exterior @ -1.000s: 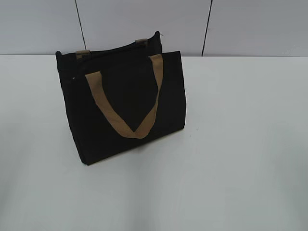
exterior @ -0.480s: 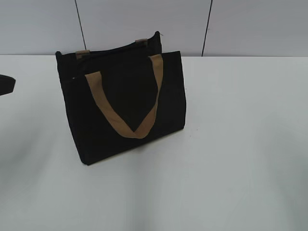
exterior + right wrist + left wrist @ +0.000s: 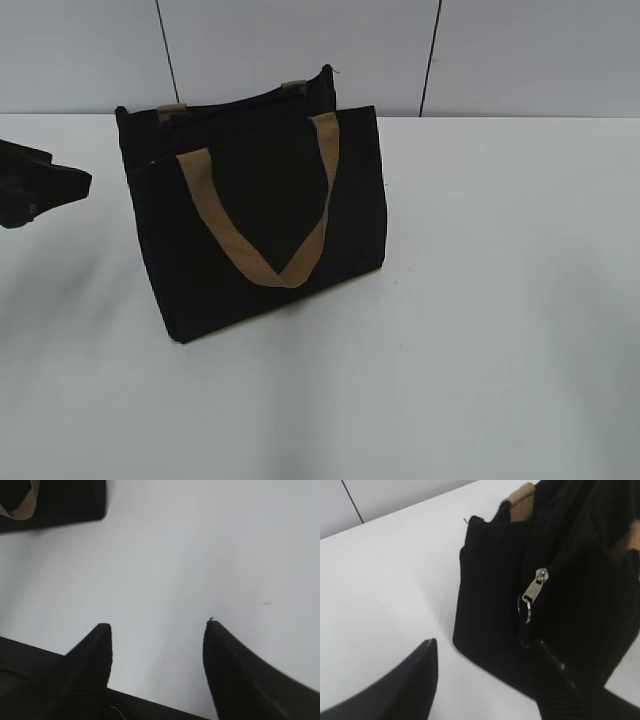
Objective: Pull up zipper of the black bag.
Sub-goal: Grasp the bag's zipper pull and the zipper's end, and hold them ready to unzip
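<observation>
The black bag (image 3: 262, 215) stands upright on the white table, with a tan strap handle (image 3: 262, 245) hanging over its front panel. My left gripper (image 3: 75, 182) reaches in from the left edge, short of the bag's left end. In the left wrist view its jaws (image 3: 482, 642) are open, with the bag's end (image 3: 490, 595) just ahead. The zipper (image 3: 560, 555) runs down that end, and its silvery pull tab (image 3: 532, 592) with a ring hangs near my right finger. My right gripper (image 3: 157, 625) is open over bare table; the bag's corner (image 3: 60, 502) shows at the top left.
The white table (image 3: 500, 300) spreads to the right and front of the bag. A grey panelled wall (image 3: 300, 40) stands right behind the bag. The right arm is out of the exterior view.
My left gripper has come into the exterior view from the left edge and moved right toward the bag's left end. The bag has not moved.
</observation>
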Action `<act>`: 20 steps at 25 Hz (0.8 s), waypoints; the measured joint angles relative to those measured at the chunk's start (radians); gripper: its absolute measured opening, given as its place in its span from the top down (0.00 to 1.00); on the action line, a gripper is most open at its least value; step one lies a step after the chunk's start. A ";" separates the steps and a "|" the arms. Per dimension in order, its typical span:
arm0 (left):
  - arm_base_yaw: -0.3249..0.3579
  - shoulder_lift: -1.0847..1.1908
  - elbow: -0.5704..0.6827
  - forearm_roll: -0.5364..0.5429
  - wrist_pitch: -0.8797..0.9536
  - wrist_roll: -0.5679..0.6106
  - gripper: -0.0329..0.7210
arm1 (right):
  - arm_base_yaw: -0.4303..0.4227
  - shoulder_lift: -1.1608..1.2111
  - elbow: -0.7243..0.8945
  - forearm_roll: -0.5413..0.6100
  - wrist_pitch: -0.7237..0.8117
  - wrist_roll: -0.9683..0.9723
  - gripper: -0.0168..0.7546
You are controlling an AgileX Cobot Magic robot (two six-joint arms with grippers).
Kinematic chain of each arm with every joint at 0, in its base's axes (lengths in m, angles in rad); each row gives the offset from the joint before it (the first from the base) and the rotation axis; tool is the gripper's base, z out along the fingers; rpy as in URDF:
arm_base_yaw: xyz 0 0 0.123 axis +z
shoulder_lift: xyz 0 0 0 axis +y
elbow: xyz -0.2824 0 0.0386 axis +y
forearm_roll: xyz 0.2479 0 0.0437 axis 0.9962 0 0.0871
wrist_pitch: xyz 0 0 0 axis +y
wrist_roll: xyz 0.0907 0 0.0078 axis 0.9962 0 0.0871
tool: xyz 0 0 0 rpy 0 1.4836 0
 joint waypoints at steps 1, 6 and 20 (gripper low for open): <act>0.000 0.025 0.000 -0.046 0.000 0.042 0.36 | 0.000 0.001 0.000 0.000 -0.001 -0.001 0.41; 0.000 0.166 0.000 -0.227 0.059 0.214 0.36 | 0.000 0.001 0.000 0.001 -0.005 -0.001 0.41; -0.001 0.431 -0.001 -0.274 0.266 0.575 0.36 | 0.000 0.001 0.000 0.001 -0.006 -0.022 0.41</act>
